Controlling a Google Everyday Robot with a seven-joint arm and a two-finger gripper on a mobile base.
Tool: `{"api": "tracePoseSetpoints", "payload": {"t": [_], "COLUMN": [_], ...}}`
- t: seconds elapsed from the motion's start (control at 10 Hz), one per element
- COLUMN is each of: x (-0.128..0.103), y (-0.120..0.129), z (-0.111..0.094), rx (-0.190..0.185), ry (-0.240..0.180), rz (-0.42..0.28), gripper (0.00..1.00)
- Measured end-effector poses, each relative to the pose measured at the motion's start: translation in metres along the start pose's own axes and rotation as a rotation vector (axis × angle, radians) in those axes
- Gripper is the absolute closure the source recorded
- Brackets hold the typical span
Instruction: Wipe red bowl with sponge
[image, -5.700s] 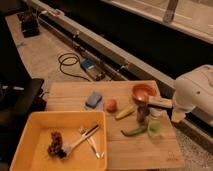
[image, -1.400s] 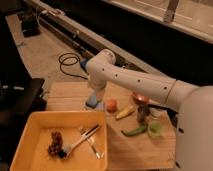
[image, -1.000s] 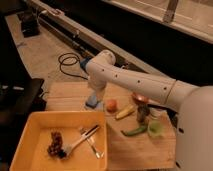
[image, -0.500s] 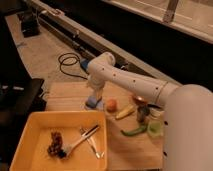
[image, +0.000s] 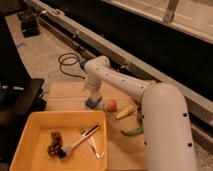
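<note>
The blue sponge (image: 92, 104) lies on the wooden table (image: 65, 95), just beyond the yellow tub's far right corner. My gripper (image: 92, 96) points straight down on top of the sponge, at the end of the white arm (image: 125, 85) that reaches in from the right. Much of the sponge shows below the gripper. The red bowl is hidden behind the arm's thick white body (image: 165, 130).
A large yellow tub (image: 30, 135) with a dark food lump (image: 55, 144) and utensils (image: 87, 140) fills the near left. An orange fruit (image: 111, 104), a banana (image: 125, 112) and a green pepper (image: 132, 131) lie right of the sponge. A black cable (image: 67, 62) lies on the floor beyond.
The gripper has come across to the sponge, sinking a good way. The arm's white body has swung closer and now covers more of the table's right side, hiding the bowl.
</note>
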Motion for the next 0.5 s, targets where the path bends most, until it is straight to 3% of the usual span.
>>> {"api": "tracePoseSetpoints", "payload": {"t": [0.5], "x": [0.011], "y": [0.012], "z": [0.025], "rx": [-0.104], "ry": [-0.002], "rz": [-0.005], "gripper": [0.35]}}
